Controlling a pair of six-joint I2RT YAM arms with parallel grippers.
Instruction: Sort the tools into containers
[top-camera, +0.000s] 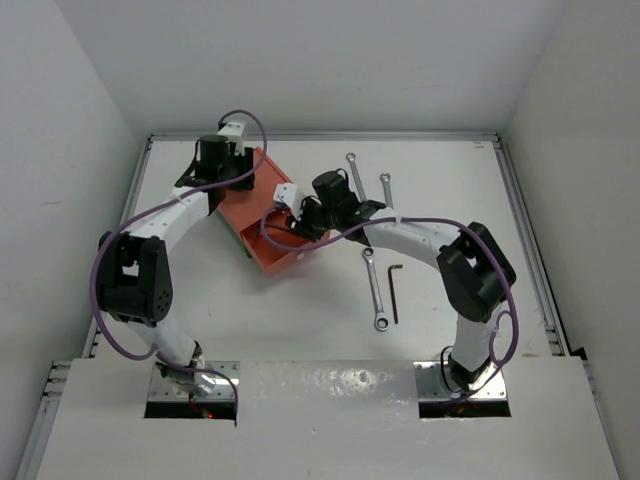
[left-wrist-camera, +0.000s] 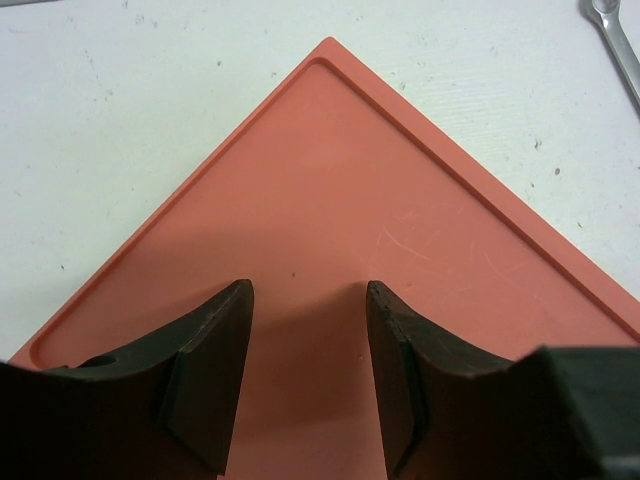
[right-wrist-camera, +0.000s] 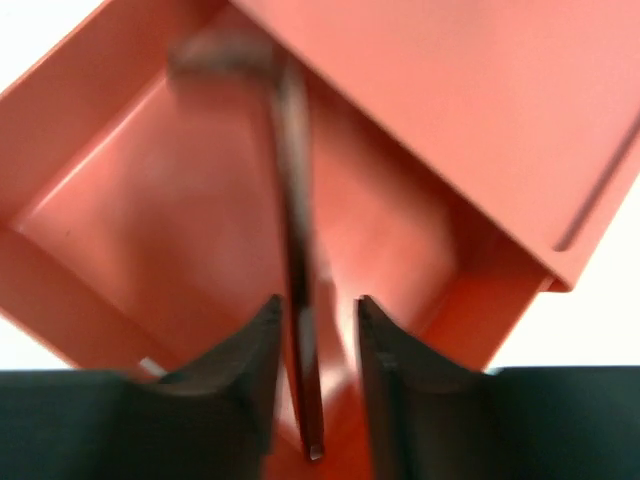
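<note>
Near first: right of the orange box (top-camera: 245, 205) and closer to my side, a combination wrench (top-camera: 373, 290) and a loose hex key (top-camera: 394, 295) lie side by side on the table (top-camera: 450, 180), close but not touching.

Next out, the right gripper (right-wrist-camera: 317, 305) hangs over the open orange drawer (right-wrist-camera: 130, 220), which sticks out of the box's near-right face. Its jaws are a narrow slot apart. A second hex key (right-wrist-camera: 295, 200) runs between them, with its bent end out over the drawer floor. The key is blurred and a gap shows on one side, so I cannot tell whether it is pinched or loose.

The left gripper (left-wrist-camera: 308, 290) is over the box's top near its far-left corner, jaws partly open and empty. I can't tell whether it touches the top.

Farthest out, two more wrenches (top-camera: 355, 172) (top-camera: 386, 190) lie on the table right of the box's far side, apart from each other.

Risks:
- The long shank could catch the drawer wall or the lip of the box top, leaving the key propped on the rim or outside the drawer. A tilted release would cause that.
- If my right arm bumps the drawer and the left isn't bracing the box, the box slides.
</note>
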